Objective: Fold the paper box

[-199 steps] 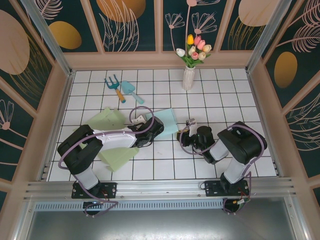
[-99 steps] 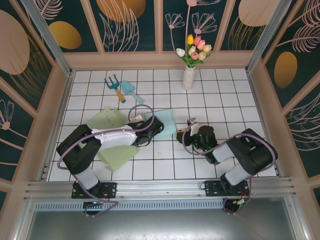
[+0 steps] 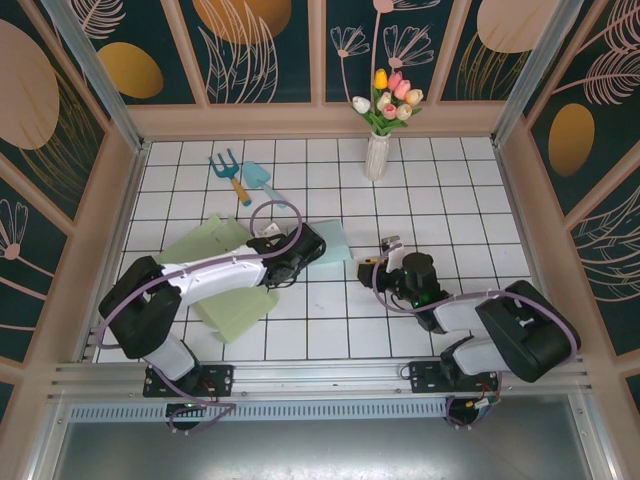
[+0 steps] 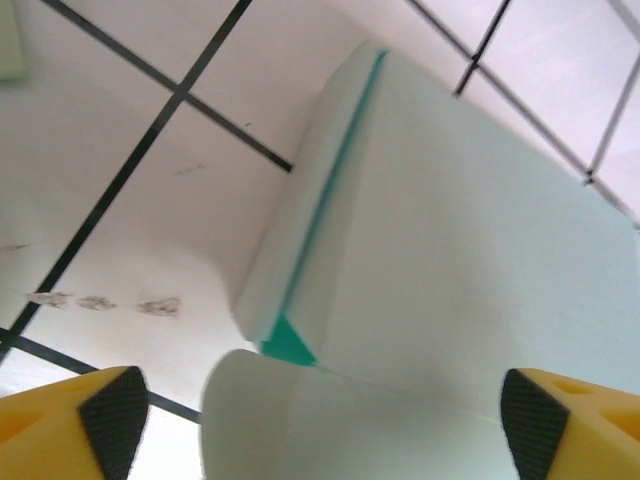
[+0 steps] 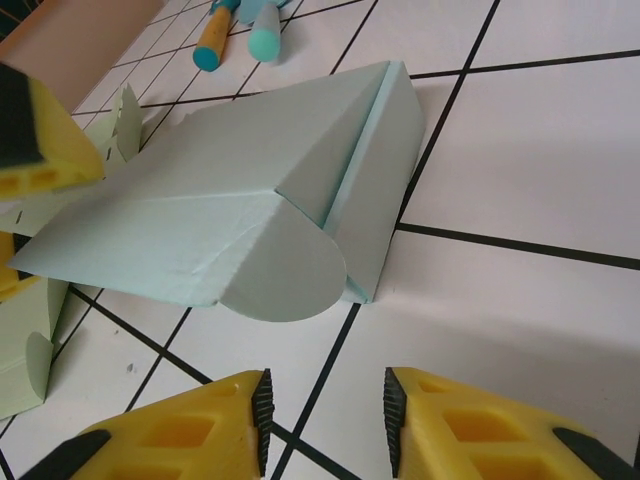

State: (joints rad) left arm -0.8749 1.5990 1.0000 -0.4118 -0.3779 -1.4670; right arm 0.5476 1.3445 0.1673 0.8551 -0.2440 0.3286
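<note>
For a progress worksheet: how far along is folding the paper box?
Done: the blue paper box has one side creased up and a rounded flap showing. In hand: nothing; left hand open above it, right hand open beside it. Left: closing the box; green sheets lie flat.

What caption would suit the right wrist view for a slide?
The right hand, slightly open, faces the partly folded pale teal paper box lying on the white tiled table.
</note>
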